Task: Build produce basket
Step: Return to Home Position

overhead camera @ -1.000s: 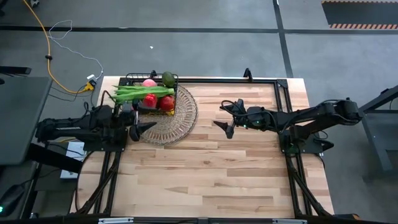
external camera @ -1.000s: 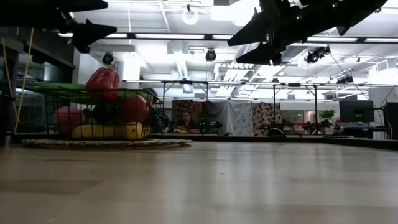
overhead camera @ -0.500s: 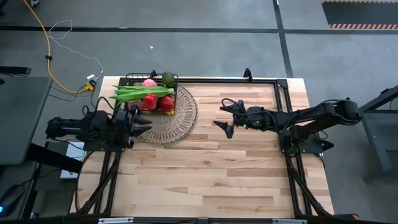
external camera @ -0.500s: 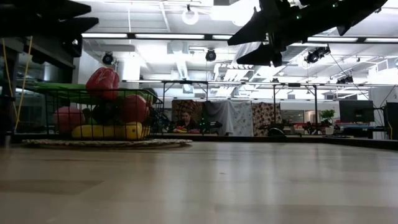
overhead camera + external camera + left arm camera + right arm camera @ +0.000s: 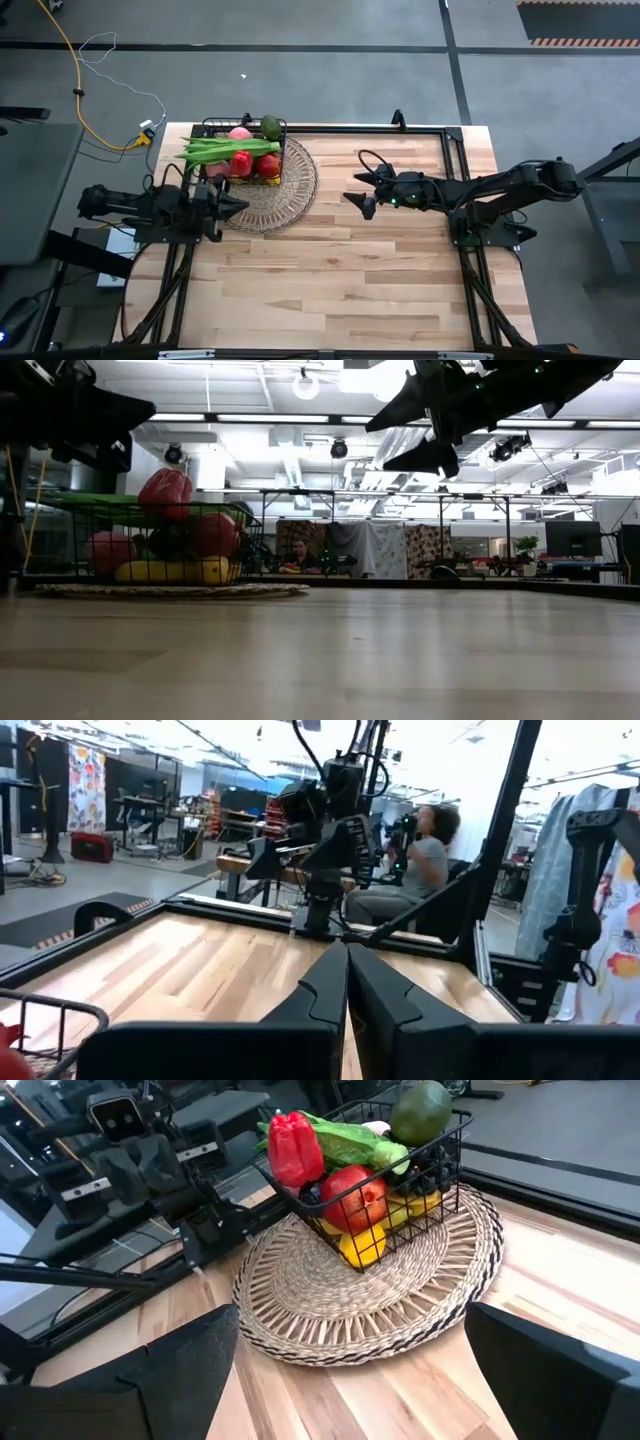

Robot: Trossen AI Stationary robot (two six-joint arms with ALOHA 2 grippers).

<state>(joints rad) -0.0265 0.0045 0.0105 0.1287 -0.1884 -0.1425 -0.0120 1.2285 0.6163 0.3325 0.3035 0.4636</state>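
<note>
Small black wire-mesh basket (image 5: 284, 150), heaped with toy produce (image 5: 241, 160), sits on round woven wicker tray (image 5: 292, 197). Left hand (image 5: 234, 205) clenched, empty, at tray's edge. Right hand (image 5: 356, 189) released, above wooden worktop (image 5: 340, 270).

— Where do the cameras sit?
— One hangs overhead, facing straight down on the whole table (image 5: 340, 270). One lies at tabletop level, looking flat across into the room (image 5: 400, 480). One rides each wrist, looking forward.
— What do they share?
— The basket (image 5: 245, 152) shows overhead, low, and ahead of the right gripper (image 5: 351, 187). The left wrist camera faces the right arm (image 5: 335, 830).
</note>
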